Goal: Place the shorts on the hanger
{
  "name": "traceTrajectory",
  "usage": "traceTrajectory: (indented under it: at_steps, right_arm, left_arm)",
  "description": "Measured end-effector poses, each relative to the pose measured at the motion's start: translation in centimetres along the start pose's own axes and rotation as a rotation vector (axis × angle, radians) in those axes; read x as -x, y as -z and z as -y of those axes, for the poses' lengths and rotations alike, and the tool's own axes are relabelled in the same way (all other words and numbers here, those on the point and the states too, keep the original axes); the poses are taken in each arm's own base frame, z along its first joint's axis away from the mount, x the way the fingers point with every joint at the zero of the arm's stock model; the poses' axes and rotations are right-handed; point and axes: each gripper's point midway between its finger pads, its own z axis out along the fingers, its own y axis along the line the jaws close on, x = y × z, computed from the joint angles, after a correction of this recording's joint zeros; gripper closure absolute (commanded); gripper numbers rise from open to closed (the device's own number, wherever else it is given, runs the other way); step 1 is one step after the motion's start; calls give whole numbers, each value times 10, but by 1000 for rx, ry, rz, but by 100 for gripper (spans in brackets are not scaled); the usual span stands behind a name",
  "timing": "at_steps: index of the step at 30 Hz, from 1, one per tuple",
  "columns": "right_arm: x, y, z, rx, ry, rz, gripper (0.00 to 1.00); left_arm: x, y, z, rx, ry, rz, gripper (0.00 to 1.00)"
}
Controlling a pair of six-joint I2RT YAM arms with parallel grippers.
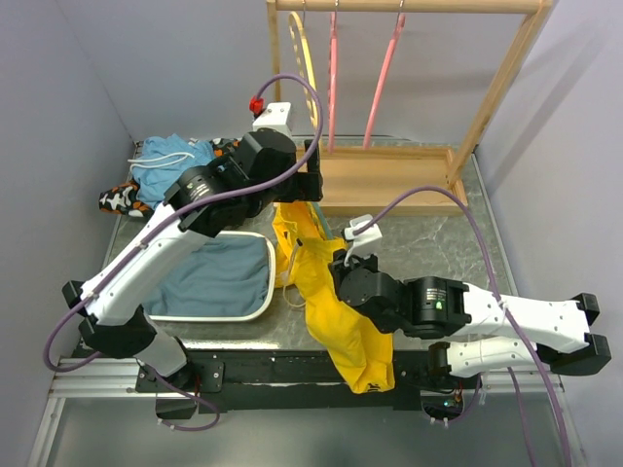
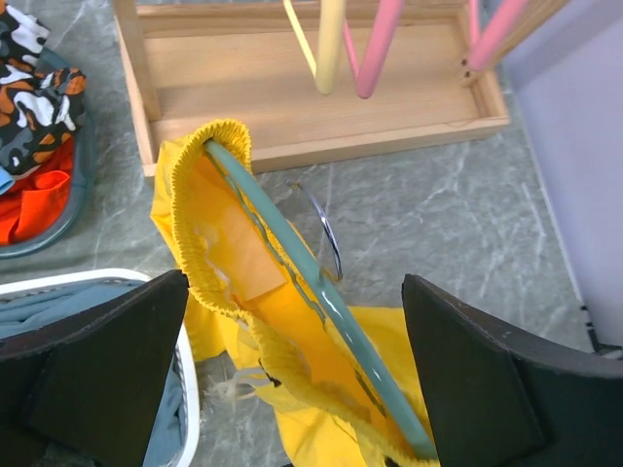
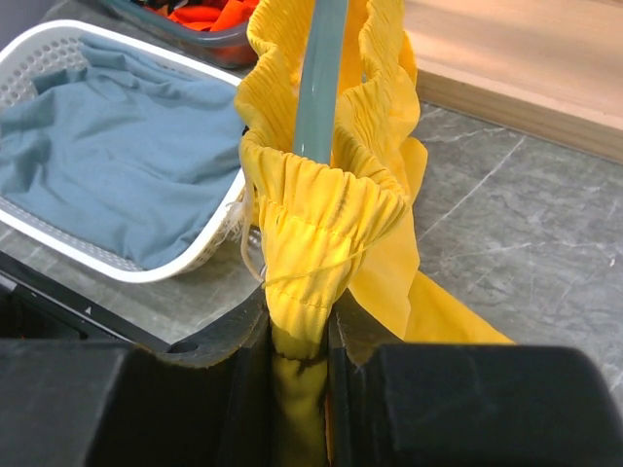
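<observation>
Currently, the right claw [image 3: 302, 336] is clamped on a gathered fold at the waistband of the shorts [image 3: 326, 229]. Whether the hanger [image 3: 319, 68] is also caught in that grip cannot be told. The hanger runs straight ahead of this claw, threaded inside the waistband. The left claw [image 2: 295, 292] stands wide apart, holding nothing, directly above the hanger and the stretched waistband. The shorts hang from the right claw above the desk [image 1: 428, 233], with a white basket [image 3: 97, 248] just beside them.
</observation>
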Motion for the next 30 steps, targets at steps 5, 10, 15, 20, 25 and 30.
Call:
traceTrajectory:
  at_steps: [5,10,15,20,25,30]
  right_arm:
    - [-10,1,8,-1,-36,10,100]
    - [-23,9,28,-8,-93,17,100]
    - [-20,21,52,-58,-212,48,100]
    - [-20,30,85,-155,-312,71,100]
    - [-7,25,124,-321,-351,93,100]
    - [14,18,166,-454,-355,121,100]
  left_arm:
    - [8,15,3,-50,17,23,3]
    - [14,31,0,-85,27,47,4]
    - [23,44,-3,-104,45,78,4]
    - [25,49,-4,-113,53,91,4]
    - [25,52,-6,-114,56,95,4]
    - [26,57,-10,-113,59,102,4]
